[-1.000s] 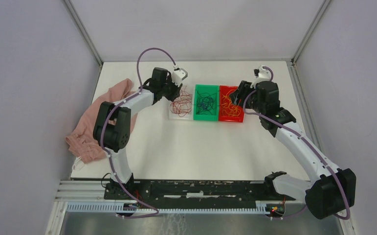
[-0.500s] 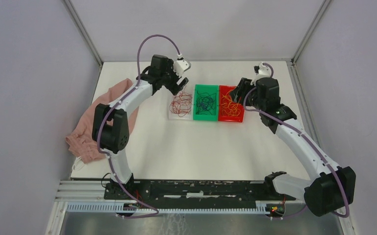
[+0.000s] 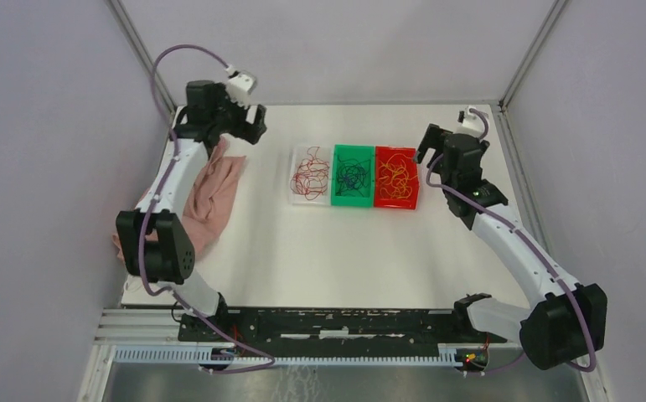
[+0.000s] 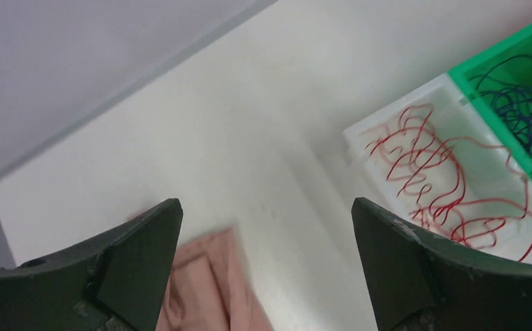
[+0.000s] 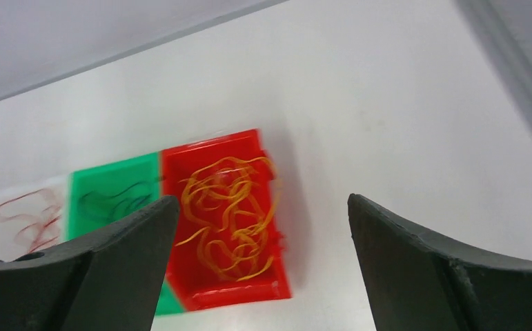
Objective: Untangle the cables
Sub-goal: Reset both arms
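Top external: cables lie in three bins

Red cables occupy the white bin, dark cables the green bin, and orange-yellow cables the red bin, side by side near the table's far edge. Left gripper and right gripper: jaws spread, holding nothing.

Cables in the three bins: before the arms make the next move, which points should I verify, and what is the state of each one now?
1. The left fingers open and empty: ok.
2. The right fingers open and empty: ok.
3. One colour per bin, with red cables in the white bin, dark cables in the green bin, orange-yellow cables in the red bin: ok.
4. No cable lying loose on the table: ok, none visible.
5. Cables inside each bin free of one another: cannot tell, the loops overlap.
6. The pink cloth apart from the bins: ok.
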Robot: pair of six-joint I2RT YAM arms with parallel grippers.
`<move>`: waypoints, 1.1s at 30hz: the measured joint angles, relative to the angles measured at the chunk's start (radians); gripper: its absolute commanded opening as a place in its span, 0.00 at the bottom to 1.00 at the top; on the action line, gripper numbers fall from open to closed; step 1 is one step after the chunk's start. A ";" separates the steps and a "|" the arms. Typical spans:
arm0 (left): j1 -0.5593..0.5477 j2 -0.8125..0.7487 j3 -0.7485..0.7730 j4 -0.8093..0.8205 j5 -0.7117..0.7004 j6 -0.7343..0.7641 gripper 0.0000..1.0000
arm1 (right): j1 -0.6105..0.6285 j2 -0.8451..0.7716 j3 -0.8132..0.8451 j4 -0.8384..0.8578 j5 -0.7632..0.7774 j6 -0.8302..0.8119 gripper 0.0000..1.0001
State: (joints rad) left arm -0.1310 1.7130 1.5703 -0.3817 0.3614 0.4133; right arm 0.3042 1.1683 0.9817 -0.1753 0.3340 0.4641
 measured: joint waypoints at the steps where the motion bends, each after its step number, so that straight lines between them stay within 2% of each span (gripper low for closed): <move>1: 0.037 -0.036 -0.051 0.025 0.012 -0.029 1.00 | -0.002 0.000 -0.025 0.026 0.061 -0.010 0.99; 6: 0.188 -0.206 -0.413 0.209 0.035 -0.163 0.99 | -0.007 0.013 -0.208 0.182 0.356 -0.116 0.99; 12: 0.205 -0.250 -0.859 0.510 0.033 -0.307 1.00 | -0.045 0.047 -0.414 0.347 0.553 -0.207 0.99; 15: 0.205 -0.233 -0.977 0.635 0.032 -0.339 1.00 | -0.076 0.060 -0.471 0.428 0.586 -0.241 0.99; 20: 0.204 -0.157 -1.019 0.870 -0.014 -0.357 1.00 | -0.115 0.140 -0.521 0.580 0.584 -0.269 0.99; 26: 0.204 -0.164 -1.153 1.096 -0.051 -0.362 0.99 | -0.125 0.224 -0.628 0.801 0.506 -0.287 0.99; 29: 0.200 -0.199 -1.276 1.260 -0.076 -0.365 0.99 | -0.129 0.251 -0.665 0.904 0.402 -0.323 1.00; 31: 0.194 -0.193 -1.377 1.425 -0.093 -0.369 0.99 | -0.130 0.276 -0.693 0.999 0.315 -0.360 0.99; 33: 0.184 -0.190 -1.423 1.457 -0.106 -0.369 0.99 | -0.130 0.336 -0.705 1.079 0.242 -0.394 0.99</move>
State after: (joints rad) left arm 0.0532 1.5230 0.1478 1.0756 0.2550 0.0441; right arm 0.1745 1.5040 0.2771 0.9039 0.5758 0.0704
